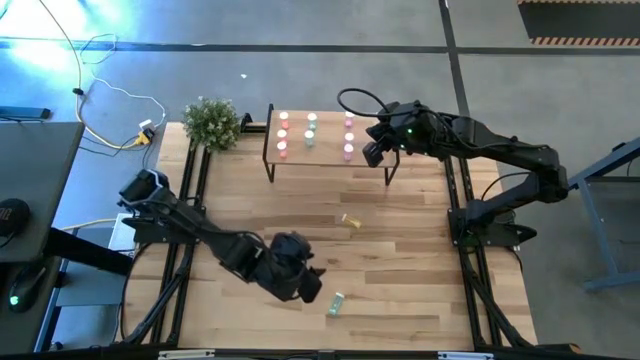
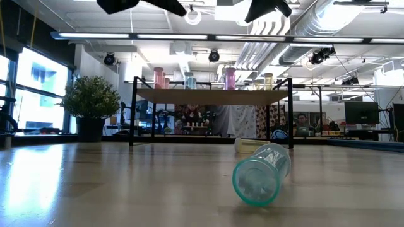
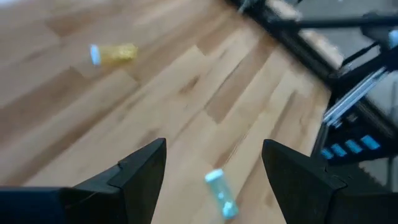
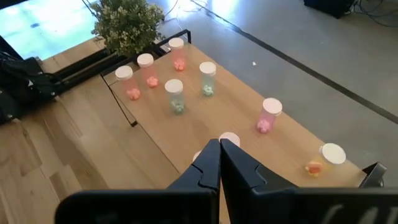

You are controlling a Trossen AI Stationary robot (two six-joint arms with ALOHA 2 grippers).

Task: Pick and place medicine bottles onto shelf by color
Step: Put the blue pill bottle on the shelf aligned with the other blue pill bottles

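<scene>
Left pincer (image 1: pixel 312 287) released above green bottle (image 1: pixel 336 304).
Right pincer (image 1: pixel 373 152) clenched empty, at shelf (image 1: pixel 325 150) three o'clock end.

Both arms are matt black, jointed, with wedge-shaped black fingers (image 3: pixel 134 177) and looping black cables.

The shelf (image 1: pixel 325 150) stands at the upper centre of the table (image 1: pixel 400 300) in the high view, with 9 bottles (image 1: pixel 311 119) upright on it. A potted plant (image 1: pixel 211 122) sits left of it. Below the shelf, 1 bottle (image 1: pixel 351 221) lies mid-table; another (image 1: pixel 336 304) lies lower, near the frame's bottom.
</scene>
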